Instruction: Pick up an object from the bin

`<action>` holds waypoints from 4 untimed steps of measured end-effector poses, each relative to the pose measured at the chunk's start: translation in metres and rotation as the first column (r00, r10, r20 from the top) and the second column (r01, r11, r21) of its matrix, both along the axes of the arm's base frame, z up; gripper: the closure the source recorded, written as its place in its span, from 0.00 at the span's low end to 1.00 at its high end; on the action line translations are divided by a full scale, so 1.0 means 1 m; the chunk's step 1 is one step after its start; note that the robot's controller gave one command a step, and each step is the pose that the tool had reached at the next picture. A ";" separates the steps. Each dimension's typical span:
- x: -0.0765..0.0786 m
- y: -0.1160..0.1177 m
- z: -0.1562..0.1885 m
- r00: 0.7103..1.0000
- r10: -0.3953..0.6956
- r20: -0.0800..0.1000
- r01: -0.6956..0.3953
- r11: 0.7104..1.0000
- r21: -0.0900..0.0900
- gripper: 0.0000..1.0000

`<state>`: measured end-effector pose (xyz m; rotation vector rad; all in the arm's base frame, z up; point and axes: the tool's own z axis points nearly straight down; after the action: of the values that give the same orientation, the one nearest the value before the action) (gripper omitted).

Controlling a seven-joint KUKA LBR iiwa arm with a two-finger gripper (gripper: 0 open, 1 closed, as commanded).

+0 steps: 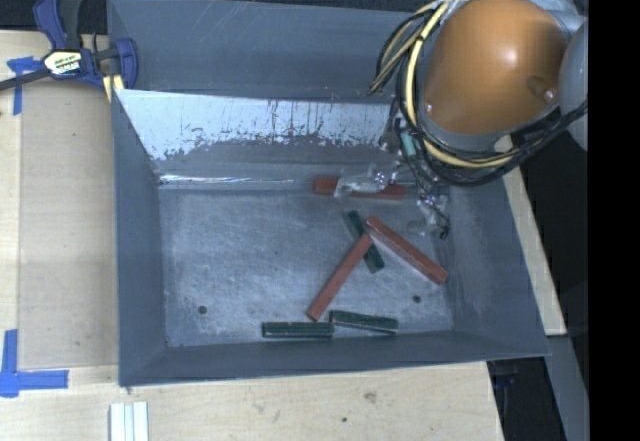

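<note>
1. Up in the upper right of the frame, the robot arm's round orange cover [495, 59] hangs over the back right corner of the grey bin [250, 49]. Yellow and black cables [405, 39] loop around the cover.
2. Just under the cover, the gripper [415, 191] is low in the bin. It is near the back wall, a bit right of the middle.
3. I cannot tell if the gripper is open or closed. Its metal parts are mixed up with the cables.
4. A flat red-brown stick [328, 186] lies sideways on the bin floor, right along the back wall. Its right end goes under the gripper. A shiny bit sits across its middle, and I cannot tell what that is.
5. I cannot tell if the gripper touches this stick or is just above it.
6. Below the gripper, a second red-brown stick [410, 254] slants down to the right.
7. A third red-brown stick [335, 289] starts near the top end of the second one and slants down to the left. Together they look like an upside-down V.
8. A short dark green stick [374, 262] pokes out where these two meet. It is partly under them.
9. Along the front of the bin floor, in the lower middle of the frame, a left green stick [297, 330] and a right green stick [363, 322] lie almost end to end. The third red-brown stick's low end is just beside them.
</note>
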<state>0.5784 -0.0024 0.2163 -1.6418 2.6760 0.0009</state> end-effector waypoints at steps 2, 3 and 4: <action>-0.033 0.052 -0.135 0.812 0.584 -0.002 -0.584 0.812 -0.003 0.00; -0.030 0.016 -0.146 0.807 0.591 -0.001 -0.591 0.807 -0.001 0.00; -0.030 0.018 -0.145 0.806 0.591 0.001 -0.591 0.806 0.000 1.00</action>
<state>0.5485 0.0161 0.0709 -2.3925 2.0319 0.0021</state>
